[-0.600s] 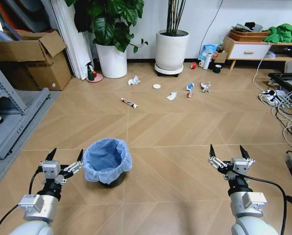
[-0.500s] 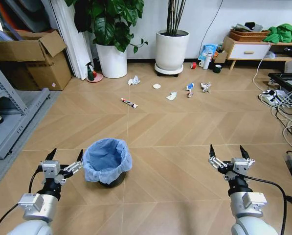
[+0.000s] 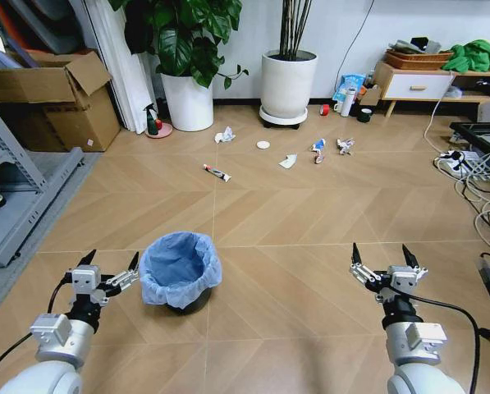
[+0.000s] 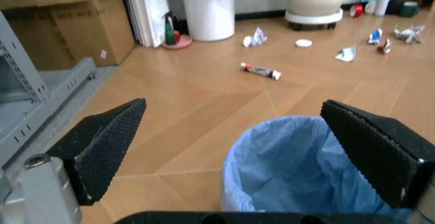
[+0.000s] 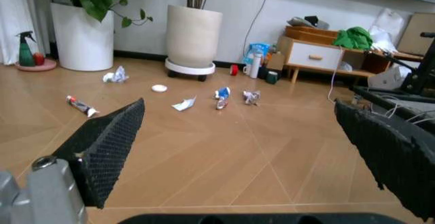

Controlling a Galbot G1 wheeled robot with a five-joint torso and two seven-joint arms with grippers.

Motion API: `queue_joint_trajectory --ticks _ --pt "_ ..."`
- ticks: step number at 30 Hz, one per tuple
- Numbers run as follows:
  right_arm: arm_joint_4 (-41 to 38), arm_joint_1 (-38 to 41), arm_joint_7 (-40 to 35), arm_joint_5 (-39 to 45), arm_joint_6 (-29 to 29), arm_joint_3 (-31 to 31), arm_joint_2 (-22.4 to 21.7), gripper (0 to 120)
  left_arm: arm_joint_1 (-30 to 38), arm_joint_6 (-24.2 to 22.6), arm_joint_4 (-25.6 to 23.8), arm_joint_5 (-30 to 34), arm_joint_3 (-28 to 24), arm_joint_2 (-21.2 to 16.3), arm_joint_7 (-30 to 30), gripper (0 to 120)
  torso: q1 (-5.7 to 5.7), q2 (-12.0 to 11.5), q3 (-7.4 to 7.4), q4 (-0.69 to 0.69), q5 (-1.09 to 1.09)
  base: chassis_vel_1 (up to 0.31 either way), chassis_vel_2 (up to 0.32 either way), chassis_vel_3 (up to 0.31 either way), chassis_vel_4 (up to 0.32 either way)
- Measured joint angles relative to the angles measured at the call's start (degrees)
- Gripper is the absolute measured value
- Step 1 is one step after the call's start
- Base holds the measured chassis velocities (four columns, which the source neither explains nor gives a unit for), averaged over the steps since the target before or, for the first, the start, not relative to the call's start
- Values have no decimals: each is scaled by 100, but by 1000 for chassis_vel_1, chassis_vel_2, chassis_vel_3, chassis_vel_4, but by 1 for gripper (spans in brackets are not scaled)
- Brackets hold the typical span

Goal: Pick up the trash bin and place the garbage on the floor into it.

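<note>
Left hand (image 3: 109, 264) hovers high over the floor (image 3: 294, 222), fingers spread wide, empty, just left of the bin (image 3: 180, 269). In the left wrist view the bin (image 4: 306, 168) sits toward the right, partly behind the right finger pad, not touched. Bin stands upright, blue liner ruffled over the rim, nothing visible inside.

Right hand (image 3: 386, 261) is well to the right of the bin, also wide open and empty, high over bare floor.

Garbage is all on the floor, well ahead of the bin, near the two white pots (image 3: 289, 82): tube (image 3: 217, 172) nearest, crumpled tissue (image 3: 225, 135) by the left pot, white disc (image 3: 263, 145), paper scrap (image 3: 288, 161), blue/red wrapper (image 3: 318, 148), and another crumpled piece (image 3: 345, 146), probably a wrapper, too small to tell. Pieces lie apart from one another.
</note>
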State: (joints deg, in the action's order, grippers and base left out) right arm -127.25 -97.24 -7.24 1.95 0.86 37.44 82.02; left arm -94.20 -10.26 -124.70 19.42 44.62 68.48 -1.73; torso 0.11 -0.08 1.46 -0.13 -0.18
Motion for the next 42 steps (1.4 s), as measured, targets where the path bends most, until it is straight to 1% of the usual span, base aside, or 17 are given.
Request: queue_joint_trajectory --ticks 8,10,12,13,15,17,20,21,23,27,28,32,33,36,37,39,42 --pt "54 -7 3 -26 3 -17 16 100 130 -406 97 146 2 -312 145 100 0 0 0 0 1 0 0 0 0" --pt "78 -9 3 -29 3 -36 22 100 211 -789 92 422 -19 -444 370 100 0 0 0 0 0 0 0 0 0" --pt "136 24 3 -29 -2 -98 -11 100 302 -1375 80 787 -31 -598 698 100 0 0 0 -2 1 0 0 0 0" --pt "136 24 3 -29 -2 -98 -11 100 302 -1375 80 787 -31 -598 698 100 0 0 0 -2 1 0 0 0 0" --pt "253 101 5 -20 -10 -201 -94 100 353 -1811 103 1174 -6 -704 980 100 0 0 0 0 1 0 0 0 0" --pt "276 107 6 -20 -9 -219 -112 100 382 -1862 126 1241 -11 -726 1029 100 0 0 0 3 2 0 0 0 0" --pt "310 48 2 -2 -2 -230 -153 100 726 -2117 413 1574 -211 -882 1138 100 0 0 0 1 -2 0 0 0 0" --pt "309 46 -5 23 -12 -219 -180 100 917 -2175 552 1685 -380 -954 1166 100 0 0 0 0 0 0 0 0 0" --pt "308 52 -15 41 -33 -211 -203 100 1032 -2211 626 1760 -486 -986 1185 100 0 0 0 -1 1 0 0 0 0" --pt "316 86 -91 175 -159 -133 -380 100 1707 -2493 999 2371 -1049 -1181 1457 100 0 0 0 0 1 0 0 0 0" --pt "316 86 -91 175 -159 -133 -380 100 1707 -2493 999 2371 -1049 -1181 1457 100 0 0 0 0 1 0 0 0 0" --pt "354 75 -132 275 -201 -57 -487 100 2368 -2592 1590 2616 -1429 -1339 1515 100 0 0 0 0 1 0 0 0 0" --pt "354 75 -132 275 -201 -57 -487 100 2368 -2592 1590 2616 -1429 -1339 1515 100 0 0 0 0 1 0 0 0 0" --pt "399 94 -164 314 -230 -37 -499 100 2929 -2689 2120 2886 -1765 -1409 1498 100 0 0 1 0 0 0 0 0 0" --pt "399 94 -164 314 -230 -37 -499 100 2929 -2689 2120 2886 -1765 -1409 1498 100 0 0 1 0 0 0 0 0 0" --pt "447 108 -171 315 -230 -35 -478 100 3294 -2843 2534 3067 -2000 -1414 1487 100 1 0 1 -1 2 0 0 0 0" --pt "480 113 -182 312 -218 -35 -433 100 3571 -2967 2920 3103 -2209 -1398 1492 100 1 0 1 -2 0 0 0 0 0"
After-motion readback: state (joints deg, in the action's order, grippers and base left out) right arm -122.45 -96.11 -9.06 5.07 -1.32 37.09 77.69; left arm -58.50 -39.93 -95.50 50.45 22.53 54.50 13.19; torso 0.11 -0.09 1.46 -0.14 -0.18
